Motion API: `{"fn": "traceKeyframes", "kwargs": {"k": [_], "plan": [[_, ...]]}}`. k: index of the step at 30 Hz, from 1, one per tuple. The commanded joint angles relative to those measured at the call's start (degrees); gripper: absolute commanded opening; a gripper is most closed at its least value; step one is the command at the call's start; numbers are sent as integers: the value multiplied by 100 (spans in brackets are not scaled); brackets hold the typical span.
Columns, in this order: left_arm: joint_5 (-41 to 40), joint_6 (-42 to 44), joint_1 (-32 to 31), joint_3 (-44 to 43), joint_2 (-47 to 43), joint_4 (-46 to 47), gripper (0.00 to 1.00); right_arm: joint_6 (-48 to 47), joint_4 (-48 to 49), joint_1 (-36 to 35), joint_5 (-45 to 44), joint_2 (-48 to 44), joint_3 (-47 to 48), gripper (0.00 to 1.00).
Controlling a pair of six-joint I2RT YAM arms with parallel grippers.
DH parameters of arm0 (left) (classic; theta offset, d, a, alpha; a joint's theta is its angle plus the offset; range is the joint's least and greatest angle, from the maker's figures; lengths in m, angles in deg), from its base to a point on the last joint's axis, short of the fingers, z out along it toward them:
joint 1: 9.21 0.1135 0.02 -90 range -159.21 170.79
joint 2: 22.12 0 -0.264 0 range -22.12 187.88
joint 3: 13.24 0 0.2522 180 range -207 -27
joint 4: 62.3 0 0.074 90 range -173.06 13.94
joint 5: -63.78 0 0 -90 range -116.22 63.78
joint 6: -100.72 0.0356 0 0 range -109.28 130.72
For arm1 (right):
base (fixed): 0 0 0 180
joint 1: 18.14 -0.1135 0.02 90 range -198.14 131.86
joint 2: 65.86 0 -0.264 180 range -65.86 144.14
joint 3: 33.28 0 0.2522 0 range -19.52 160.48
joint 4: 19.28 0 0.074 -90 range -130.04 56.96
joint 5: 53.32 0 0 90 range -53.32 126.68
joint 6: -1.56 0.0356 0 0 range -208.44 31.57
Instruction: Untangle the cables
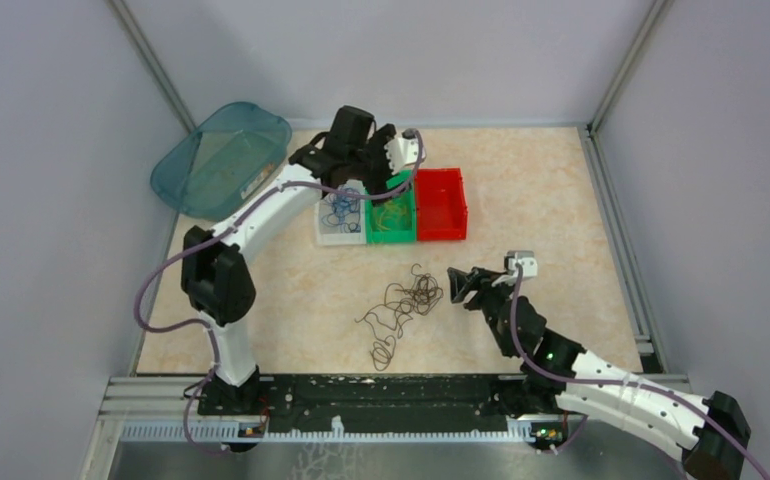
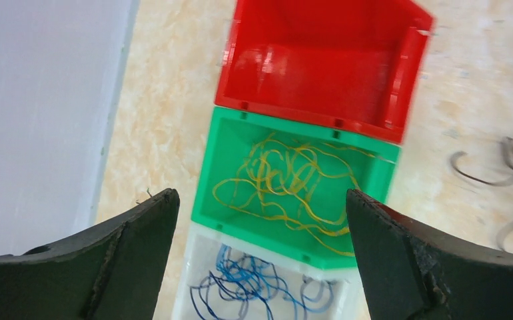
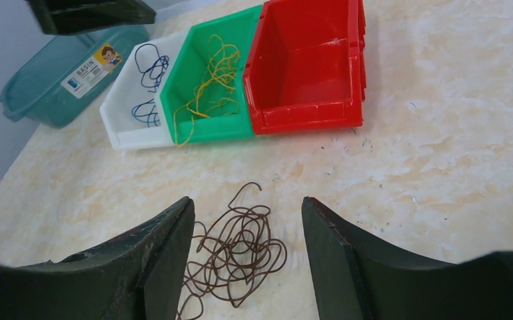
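Note:
A tangle of dark brown cables [image 1: 401, 308] lies on the table in the middle; in the right wrist view the brown tangle [image 3: 240, 250] lies between and below my right fingers. Yellow cables [image 2: 287, 183] lie in the green bin [image 1: 407, 196]. Blue cables [image 2: 254, 287] lie in the white bin [image 1: 327, 236]. The red bin [image 1: 441, 204] is empty. My left gripper [image 1: 393, 150] is open and empty, hovering above the green and white bins. My right gripper [image 1: 458, 288] is open and empty, just right of the brown tangle.
A teal plastic basin [image 1: 223, 158] leans at the back left corner. Grey walls with metal rails enclose the table on three sides. The three bins stand in a row at the back middle. A black rail [image 1: 381, 392] runs along the near edge.

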Motion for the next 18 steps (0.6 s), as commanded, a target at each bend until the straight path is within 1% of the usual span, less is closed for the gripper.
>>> {"fn": "traceKeyframes", "kwargs": {"k": [1, 2, 5, 7, 10, 14, 17, 18], "plan": [[1009, 146, 25, 232, -838, -1336, 100, -112, -94, 89, 174, 58, 430, 61], [1218, 216, 25, 496, -1034, -1508, 100, -102, -122, 98, 204, 88, 452, 61], [1751, 497, -37, 1657, -1740, -1832, 99, -40, -120, 129, 299, 202, 453, 61], [1805, 667, -163, 2446, -2173, -1821, 97, 30, -61, 148, 373, 283, 417, 61], [1873, 720, -380, 3297, -2560, -1756, 95, 105, 32, 172, 441, 409, 366, 61], [1931, 507, -743, 3766, -2516, -1762, 90, 145, 70, 178, 451, 461, 353, 61], [1465, 22, -996, 4111, -2370, -991, 79, 161, 46, 174, 419, 429, 351, 61], [1398, -30, -1041, 4202, -2319, -830, 77, 172, 18, 178, 403, 405, 351, 61]]}}
